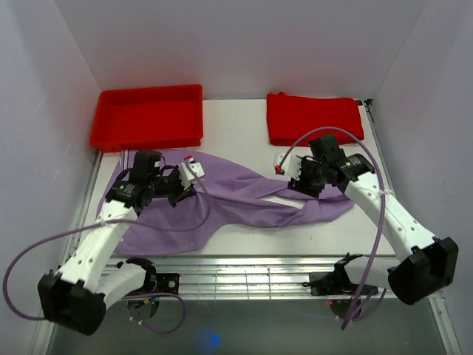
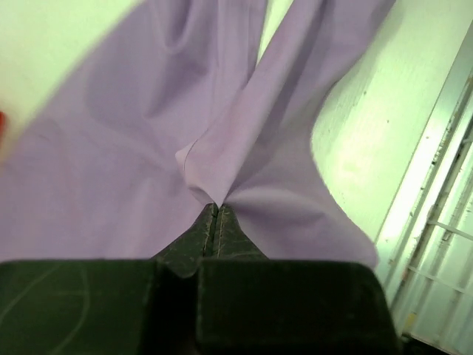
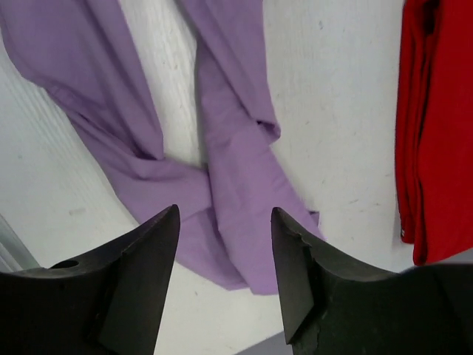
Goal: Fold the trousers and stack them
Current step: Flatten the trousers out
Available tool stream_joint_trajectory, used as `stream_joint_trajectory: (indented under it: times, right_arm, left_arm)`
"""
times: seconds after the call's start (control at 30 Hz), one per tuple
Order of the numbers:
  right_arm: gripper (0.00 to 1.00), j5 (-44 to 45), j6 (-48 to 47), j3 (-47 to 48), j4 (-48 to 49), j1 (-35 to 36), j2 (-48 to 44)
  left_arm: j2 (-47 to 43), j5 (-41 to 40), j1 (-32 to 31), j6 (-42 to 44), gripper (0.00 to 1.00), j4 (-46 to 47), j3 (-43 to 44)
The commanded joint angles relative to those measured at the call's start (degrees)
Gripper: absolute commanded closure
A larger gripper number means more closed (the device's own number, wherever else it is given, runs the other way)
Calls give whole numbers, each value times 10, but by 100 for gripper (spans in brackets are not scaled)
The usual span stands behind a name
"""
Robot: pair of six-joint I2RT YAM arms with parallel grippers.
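- Left gripper (image 2: 214,214): clenched on a small raised fold of the trousers (image 1: 244,200); its wrist view shows the fabric pinched between fingers that meet.
- Right gripper (image 3: 225,214): released, jaws apart with nothing between them; it hangs above the leg ends.
- Location: the trousers lie on the table (image 1: 244,122), across its middle; the red tray (image 1: 151,91) sits at the far left corner and a folded red cloth (image 1: 314,118) near the far right corner, both apart from the garment.
- Orientation: the long axis runs left edge to right edge; the broad part lies toward the left edge under my left arm, and the legs point toward the right edge.
- Condition: the two legs cross over each other near their ends; the garment is not flat.
- Risk one, my judgement: the pinch is thin; a pull could let the fabric slip out or lift one layer only.
- Risk two: with only one end held, any drag would bunch the cloth; the crossed legs would then fold in crooked.
- Risk three: a pull toward the near edge could spill fabric off the table.
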Motion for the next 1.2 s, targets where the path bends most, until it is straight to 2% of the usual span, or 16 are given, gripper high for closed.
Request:
stream_joint_trajectory:
  times: [0.0, 0.13, 0.2, 0.27, 0.4, 0.43, 0.47, 0.5, 0.6, 0.67, 0.8, 0.93, 0.97, 1.03, 1.13, 1.17]
  right_arm:
    - [42, -82, 77, 54, 2, 0, 60]
    - [47, -90, 44, 46, 31, 6, 125]
    - [54, -41, -1, 1, 47, 9, 174]
    - [54, 12, -41, -75, 111, 8, 177]
    - [52, 17, -78, -128, 98, 9, 211]
    - [61, 45, -90, -162, 120, 8, 217]
    - [85, 68, -92, -173, 124, 7, 212]
    - [92, 64, -83, -164, 108, 6, 193]
    - [92, 36, -52, -65, 0, 6, 17]
    - [92, 46, -85, -68, -45, 7, -91]
    - [92, 68, -144, -139, -123, 8, -175]
    - [92, 23, -190, -184, -226, 14, -224]
    - [83, 19, -185, -199, -249, 15, -230]
    - [78, 24, -168, -216, -250, 20, -233]
    - [65, 23, -173, -214, -248, 22, -221]
    - [50, 17, -158, -201, -245, 23, -198]
  left_arm:
    - [-133, 62, -6, 64, 100, 42, -34]
    - [-186, 53, -7, 97, 100, 50, -61]
    - [-186, 57, -8, 111, 100, 25, -51]
    - [-190, 61, -8, 120, 100, 11, -50]
    - [-191, 53, -8, 132, 100, -6, -56]
    - [-191, 46, -8, 131, 100, -7, -64]
    - [-191, 43, -8, 131, 100, -6, -67]
    - [-191, 38, -8, 133, 100, -10, -75]
    - [-166, 26, -8, 114, 100, 10, -106]
    - [-146, 23, -7, 86, 100, 35, -118]
    - [-112, 24, -7, 67, 100, 60, -118]
    - [-91, 25, -7, 65, 100, 62, -117]
    - [-88, 22, -7, 62, 100, 67, -118]
    - [-76, 16, -7, 63, 100, 69, -119]
    - [-64, 13, -7, 61, 100, 72, -117]
    - [-61, 12, -7, 64, 100, 70, -116]
